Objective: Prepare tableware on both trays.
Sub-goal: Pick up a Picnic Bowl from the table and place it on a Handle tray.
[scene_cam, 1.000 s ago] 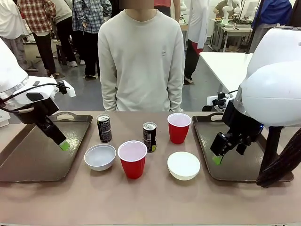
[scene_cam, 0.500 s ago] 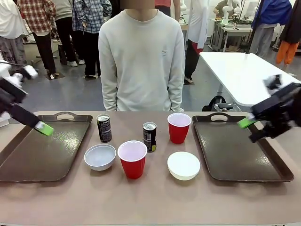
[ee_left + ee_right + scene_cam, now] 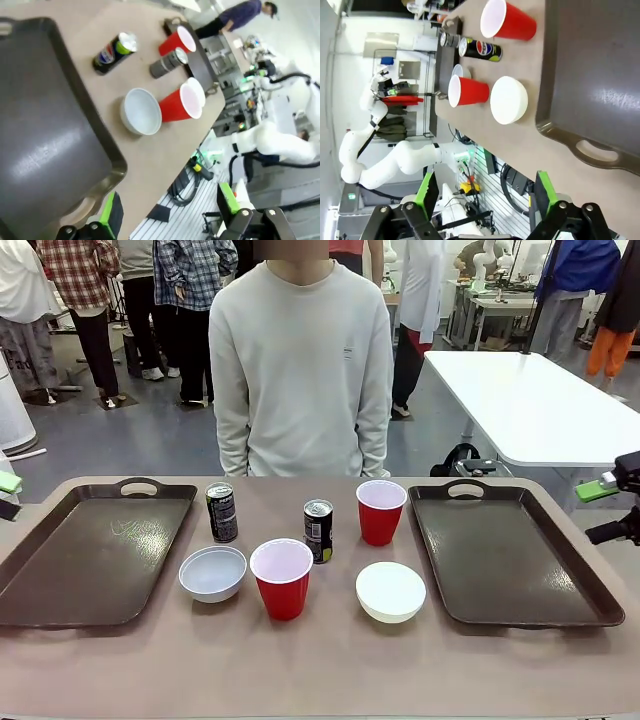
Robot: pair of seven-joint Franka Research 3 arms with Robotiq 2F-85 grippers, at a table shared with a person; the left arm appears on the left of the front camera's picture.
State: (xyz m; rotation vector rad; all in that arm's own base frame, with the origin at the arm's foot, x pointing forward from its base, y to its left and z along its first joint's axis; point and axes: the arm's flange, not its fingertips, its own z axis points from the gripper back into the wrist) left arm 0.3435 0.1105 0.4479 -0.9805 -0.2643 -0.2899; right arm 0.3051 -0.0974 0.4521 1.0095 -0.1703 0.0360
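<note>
Two dark brown trays lie flat, the left tray (image 3: 70, 580) and the right tray (image 3: 520, 570), both bare. Between them stand two dark cans (image 3: 221, 512) (image 3: 318, 530), two red cups (image 3: 282, 578) (image 3: 380, 511) and two white bowls (image 3: 212, 573) (image 3: 390, 591). My left gripper (image 3: 6, 495) is open at the picture's left edge, beside the left tray (image 3: 45, 135). My right gripper (image 3: 600, 512) is open past the right tray's outer rim. The left wrist view shows my left gripper (image 3: 170, 210) holding nothing; the right wrist view shows my right gripper (image 3: 485, 195) likewise.
A person in a pale sweatshirt (image 3: 300, 360) stands at the table's far edge, hands out of sight. A white table (image 3: 520, 400) stands behind on the right. Bare tan tabletop (image 3: 300, 670) runs along the near edge.
Both arms have drawn back from over their trays, outward to the picture's side edges. Both grippers stayed open. The tableware has not moved.
</note>
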